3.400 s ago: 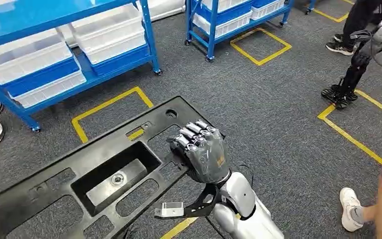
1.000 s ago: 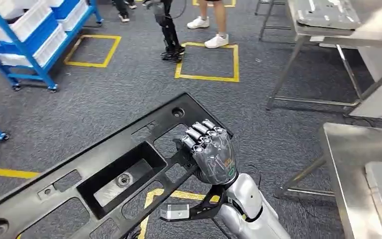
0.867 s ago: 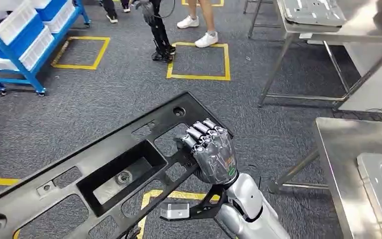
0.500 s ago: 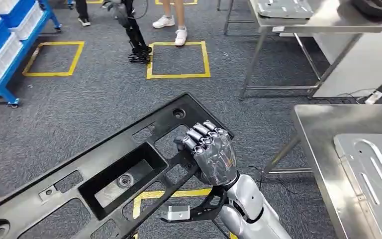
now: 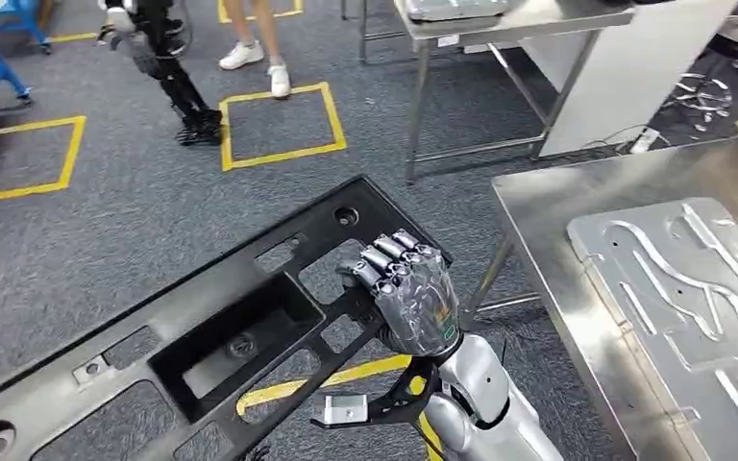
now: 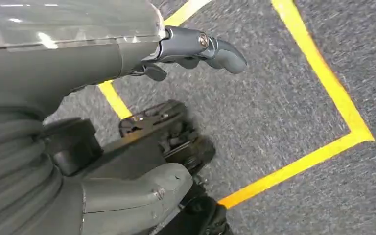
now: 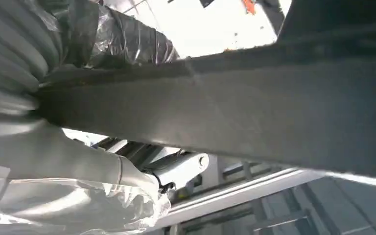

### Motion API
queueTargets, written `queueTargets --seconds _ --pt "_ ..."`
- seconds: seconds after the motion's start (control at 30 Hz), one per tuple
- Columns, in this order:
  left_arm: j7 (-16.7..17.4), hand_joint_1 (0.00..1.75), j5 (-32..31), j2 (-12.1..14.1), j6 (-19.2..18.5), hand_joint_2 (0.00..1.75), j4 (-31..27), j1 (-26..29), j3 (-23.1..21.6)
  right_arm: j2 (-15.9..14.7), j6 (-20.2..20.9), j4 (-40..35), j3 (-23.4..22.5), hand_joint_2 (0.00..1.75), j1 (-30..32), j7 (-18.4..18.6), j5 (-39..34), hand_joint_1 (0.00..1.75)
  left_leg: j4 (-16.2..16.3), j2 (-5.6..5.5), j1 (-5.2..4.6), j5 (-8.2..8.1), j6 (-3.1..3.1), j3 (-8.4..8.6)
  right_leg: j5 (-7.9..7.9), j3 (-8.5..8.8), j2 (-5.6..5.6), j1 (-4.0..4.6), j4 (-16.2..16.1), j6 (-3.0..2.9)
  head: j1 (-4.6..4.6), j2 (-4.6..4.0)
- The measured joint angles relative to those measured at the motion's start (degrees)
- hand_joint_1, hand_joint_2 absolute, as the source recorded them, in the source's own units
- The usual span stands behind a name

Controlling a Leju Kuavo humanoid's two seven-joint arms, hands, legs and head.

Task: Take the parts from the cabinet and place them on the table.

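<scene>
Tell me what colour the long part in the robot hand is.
Black. The long part, gripped by the right robot hand, shows best in the head view.

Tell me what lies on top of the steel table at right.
On the steel table lies a flat silver metal panel with raised curved ribs. Both run out of the picture, so the rest of the tabletop cannot be seen.

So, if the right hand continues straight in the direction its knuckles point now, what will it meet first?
The right hand points up and left in the head view, gripping the black panel. Beyond the panel's edge grey carpet with a yellow tape square lies in that line, then a person's feet, so the way looks free up to them, though depth is unclear.
</scene>
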Motion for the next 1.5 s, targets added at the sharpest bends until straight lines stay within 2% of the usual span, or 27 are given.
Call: queueTargets --seconds 0.03,0.07,0.2,0.23,0.27,0.3,0.37,0.4,0.43,0.5,0.53,0.57,0.6,0.7,0.73,0.77,0.8,0.9,0.97,1.03,1.1,1.23,1.3,1.33,1.4,1.43,1.5 --pt "0.0 0.0 0.0 0.0 -0.02 1.75 0.0 -0.05 0.0 0.0 0.0 0.0 0.0 1.75 -0.01 0.0 0.0 1.75 -5.17 -1.6 0.19 2.31 0.13 2.28 -0.14 -0.07 0.69 -0.07 0.25 0.22 0.02 0.0" --pt "0.0 0.0 0.0 0.04 -0.07 1.75 0.0 -0.04 0.0 0.0 0.02 0.0 0.0 1.75 -0.08 0.04 -0.02 1.75 -6.85 -3.54 0.24 1.27 0.13 2.94 -0.22 -0.45 1.27 0.28 0.66 0.61 0.0 0.0" --pt "0.0 0.0 0.0 0.02 -0.15 1.75 0.0 -0.19 0.0 0.0 0.02 -0.02 0.0 1.75 0.01 0.07 -0.07 1.75 -7.33 -1.97 0.1 1.99 1.12 3.05 0.51 -1.04 3.16 -0.1 0.17 2.1 0.02 0.0" --pt "0.0 0.0 -0.02 -0.18 -0.15 1.75 0.0 -0.29 0.0 -0.04 0.0 -0.06 -0.02 1.75 0.14 0.07 -0.07 1.75 -7.74 -1.03 0.39 2.37 1.69 3.17 -0.13 -1.19 1.67 -0.13 0.95 2.17 0.02 0.0" --pt "-0.04 0.0 0.02 -0.15 -0.15 1.75 0.0 -0.31 0.02 -0.09 0.0 -0.13 -0.02 1.75 -0.05 0.07 -0.07 1.75 -8.0 -0.71 0.33 2.47 2.15 3.18 -1.74 -2.04 -1.23 0.23 2.86 2.37 0.31 0.0" --pt "-0.07 0.0 0.0 -0.15 -0.15 1.75 0.0 -0.28 0.02 -0.11 0.0 -0.13 -0.02 1.75 -0.11 0.07 -0.09 1.75 -8.0 -0.03 0.21 2.49 2.3 3.1 -4.09 -3.83 -2.88 0.18 6.74 2.61 0.28 0.0" --pt "-0.04 0.0 0.0 -0.09 -0.15 1.75 0.0 0.11 0.02 -0.13 0.0 -0.11 -0.02 1.75 0.01 0.07 -0.11 1.75 -7.99 1.42 0.02 2.42 2.41 2.97 -7.91 -7.77 -3.97 -0.06 15.23 2.9 0.31 0.0" --pt "-0.02 0.0 0.0 -0.02 -0.15 1.75 0.0 0.19 0.04 -0.2 0.0 -0.09 -0.02 1.75 0.06 0.09 -0.11 1.75 -7.97 2.18 -0.02 2.41 2.43 2.92 -8.31 -8.76 -4.11 -0.13 17.42 2.97 0.28 0.0" --pt "-0.02 0.0 0.0 -0.02 -0.15 1.75 0.0 0.23 0.04 -0.24 0.0 -0.07 -0.02 1.75 0.11 0.09 -0.11 1.75 -7.97 2.85 -0.07 2.4 2.42 2.94 -7.29 -8.44 -4.2 -0.19 16.87 2.98 0.31 0.0" --pt "-0.02 0.0 -0.04 -0.02 -0.15 1.75 0.0 0.1 0.04 -0.26 0.0 -0.09 -0.02 1.75 0.07 0.09 -0.11 1.75 -7.97 4.12 -0.21 2.22 2.36 3.17 -2.63 -3.96 -4.91 -0.09 8.81 2.51 0.31 0.0" --pt "-0.02 0.0 -0.13 -0.04 -0.17 1.75 0.0 0.04 0.04 -0.26 -0.02 -0.09 -0.02 1.75 0.03 0.09 -0.11 1.75 -7.97 4.67 -0.3 2.1 2.27 3.42 -0.35 -0.89 -6.82 0.3 3.34 1.9 0.31 0.0" --pt "0.0 0.0 -0.22 -0.04 -0.17 1.75 0.0 0.07 0.04 -0.26 -0.02 -0.13 -0.02 1.75 -0.15 0.09 -0.11 1.75 -7.99 5.14 -0.34 1.98 2.13 3.55 -0.74 0.65 -10.32 1.06 0.05 1.32 0.31 0.0" --pt "0.02 0.0 -0.24 -0.07 -0.15 1.75 0.0 0.06 0.04 -0.24 -0.02 -0.22 -0.02 1.75 -0.34 0.07 -0.11 1.75 -7.82 5.67 -0.72 1.83 1.81 3.47 -0.71 0.75 -10.39 1.55 -0.6 1.12 0.29 0.0" --pt "0.07 0.0 -0.28 -0.09 -0.2 1.75 0.0 -0.05 0.04 -0.28 -0.02 -0.35 -0.02 1.75 -0.33 0.09 -0.13 1.75 -8.06 8.02 -0.81 1.65 1.11 4.01 -0.39 0.38 -7.9 1.54 -0.8 0.59 0.28 0.0" --pt "0.09 0.0 -0.35 -0.07 -0.24 1.75 0.0 -0.16 0.04 -0.26 -0.02 -0.39 -0.02 1.75 -0.26 0.09 -0.13 1.75 -7.65 6.61 -0.57 0.96 0.55 3.76 0.09 0.89 -7.32 0.57 -1.45 0.16 0.28 0.0" --pt "0.07 0.0 -0.37 -0.07 -0.24 1.75 0.0 -0.24 0.04 -0.28 -0.02 -0.39 -0.02 1.75 -0.53 0.04 -0.13 1.75 -6.32 3.18 -0.43 0.06 0.23 3.44 0.27 0.9 -6.57 0.52 -1.7 0.03 0.3 0.0" --pt "0.07 0.0 -0.39 -0.07 -0.24 1.75 0.0 -0.37 0.04 -0.24 0.0 -0.39 -0.02 1.75 -0.79 0.04 -0.13 1.75 -3.01 1.22 -0.29 -2.0 0.24 2.0 0.38 0.77 -6.07 0.42 -1.69 -0.44 0.31 0.0" --pt "0.15 0.0 -0.44 0.07 -0.26 1.75 0.0 0.0 0.04 -0.2 0.07 -0.35 -0.02 1.75 -0.76 0.07 -0.15 1.75 7.56 0.43 -0.02 -6.22 -0.33 -2.89 0.43 0.66 -3.64 0.36 -1.55 -0.53 0.24 0.0" --pt "0.22 0.0 -0.44 0.15 -0.26 1.75 0.0 0.06 0.04 -0.2 0.11 -0.24 -0.02 1.75 -0.76 0.09 -0.15 1.75 5.85 0.41 0.23 -3.47 -0.62 -2.34 0.35 0.58 -1.82 0.14 -1.05 -0.4 0.24 0.0" --pt "0.22 0.0 -0.44 0.17 -0.26 1.75 0.0 -0.16 0.04 -0.2 0.11 -0.24 -0.02 1.75 -0.78 0.09 -0.15 1.75 -2.5 -0.54 0.76 1.64 -0.94 1.36 -0.12 0.34 -0.25 -0.19 -0.02 0.23 0.24 0.0" --pt "0.24 0.0 -0.61 0.17 -0.28 1.75 0.0 -0.19 0.04 -0.2 0.13 -0.22 -0.02 1.75 -0.95 0.13 -0.15 1.75 -5.74 -5.29 1.08 1.09 -1.06 2.52 -0.58 -0.76 0.99 -0.11 1.34 1.05 0.24 0.0" --pt "0.31 0.0 -0.94 0.05 -0.26 1.75 0.0 -0.17 0.02 -0.31 0.31 -0.22 -0.02 1.75 -1.02 0.24 -0.07 1.75 -6.23 -3.06 1.06 1.28 0.57 2.46 0.16 -2.08 3.26 -0.61 1.26 2.59 0.26 0.0" --pt "0.22 0.0 -0.94 0.0 -0.28 1.75 0.0 -0.47 0.02 -0.33 0.41 -0.24 -0.02 1.75 -1.15 0.37 0.04 1.75 -6.68 -1.78 0.99 1.58 1.41 2.63 -1.91 -3.18 -2.22 -0.29 4.0 3.03 0.44 0.0" --pt "0.2 0.0 -0.94 0.0 -0.28 1.75 0.0 -0.41 0.02 -0.31 0.5 -0.24 -0.02 1.75 -1.21 0.55 0.04 1.75 -6.73 -0.94 0.78 1.59 1.63 2.64 -4.07 -5.03 -3.4 -0.41 7.9 3.25 0.42 0.0" --pt "0.22 0.0 -0.92 0.04 -0.28 1.75 0.0 -0.09 0.02 -0.37 0.59 -0.22 -0.02 1.75 -0.95 0.68 0.04 1.75 -6.7 0.68 0.6 1.42 1.83 2.63 -7.25 -8.95 -4.12 -0.49 15.81 3.47 0.44 0.0" --pt "0.24 0.0 -0.92 0.07 -0.28 1.75 0.0 0.02 0.02 -0.42 0.59 -0.17 -0.02 1.75 -0.78 0.7 0.04 1.75 -6.69 1.44 0.56 1.36 1.8 2.66 -7.2 -9.83 -4.19 -0.5 17.42 3.52 0.42 0.0" --pt "0.22 0.0 -0.92 0.04 -0.33 1.75 0.0 0.01 0.02 -0.44 0.57 -0.07 -0.02 1.75 -0.62 0.68 0.04 1.75 -6.69 2.78 0.51 1.09 1.74 2.91 -3.63 -7.61 -4.43 -0.45 12.88 3.28 0.42 0.0"
